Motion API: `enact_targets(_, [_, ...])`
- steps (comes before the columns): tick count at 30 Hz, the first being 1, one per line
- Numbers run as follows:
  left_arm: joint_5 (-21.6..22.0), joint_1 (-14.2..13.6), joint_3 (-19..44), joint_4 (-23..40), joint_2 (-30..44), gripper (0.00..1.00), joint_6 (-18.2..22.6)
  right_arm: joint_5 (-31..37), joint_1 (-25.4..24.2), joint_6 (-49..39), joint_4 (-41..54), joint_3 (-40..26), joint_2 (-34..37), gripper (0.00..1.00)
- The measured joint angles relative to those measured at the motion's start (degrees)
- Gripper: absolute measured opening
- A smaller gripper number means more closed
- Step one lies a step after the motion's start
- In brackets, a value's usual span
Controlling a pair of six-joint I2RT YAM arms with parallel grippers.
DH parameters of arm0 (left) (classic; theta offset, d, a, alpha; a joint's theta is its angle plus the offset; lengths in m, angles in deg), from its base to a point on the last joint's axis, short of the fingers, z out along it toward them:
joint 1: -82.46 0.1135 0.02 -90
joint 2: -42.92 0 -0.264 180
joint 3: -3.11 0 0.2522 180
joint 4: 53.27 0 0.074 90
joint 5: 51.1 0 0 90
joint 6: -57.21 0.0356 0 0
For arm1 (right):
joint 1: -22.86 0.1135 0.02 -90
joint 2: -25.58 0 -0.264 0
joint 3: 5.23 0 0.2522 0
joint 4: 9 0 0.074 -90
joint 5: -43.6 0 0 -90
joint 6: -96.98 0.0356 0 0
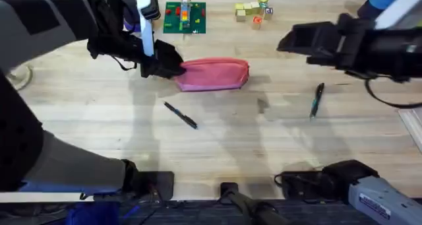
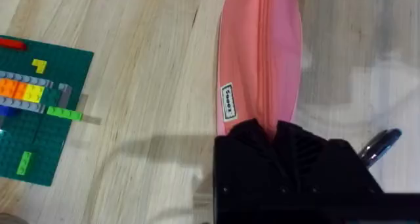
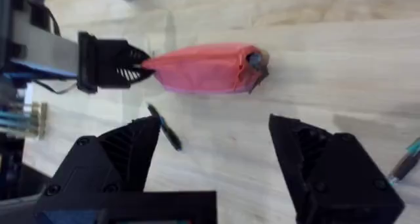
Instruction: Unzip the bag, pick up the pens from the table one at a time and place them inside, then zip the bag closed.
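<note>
The pink bag lies lengthwise at mid-table, its zipper running along the top. My left gripper is shut on the bag's left end, black fingers pinching the fabric. The right wrist view also takes in the bag and the left gripper. One dark pen lies in front of the bag; it is the pen nearer my left gripper. A second pen lies to the right. My right gripper hovers open, to the right of the bag, its fingers wide apart.
A green brick baseplate with coloured bricks and a small pile of wooden blocks sit at the back of the table. The baseplate lies close behind the left gripper.
</note>
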Motion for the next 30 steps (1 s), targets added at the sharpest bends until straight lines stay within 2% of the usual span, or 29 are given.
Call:
enact_targets(8, [0.0, 0.0, 0.0, 0.0, 0.0, 0.043, 0.0, 0.0, 5.8, 0.4, 0.4, 0.0, 7.7, 0.996])
enact_targets(20, [0.0, 0.0, 0.0, 0.0, 0.0, 0.043, 0.0, -3.1, 6.6, 1.5, -2.5, 0.0, 17.2, 0.996])
enact_targets(30, [0.0, 0.0, 0.0, 0.0, 0.0, 0.042, 0.0, 7.0, 10.1, 3.2, -6.1, 0.0, 19.2, 0.996])
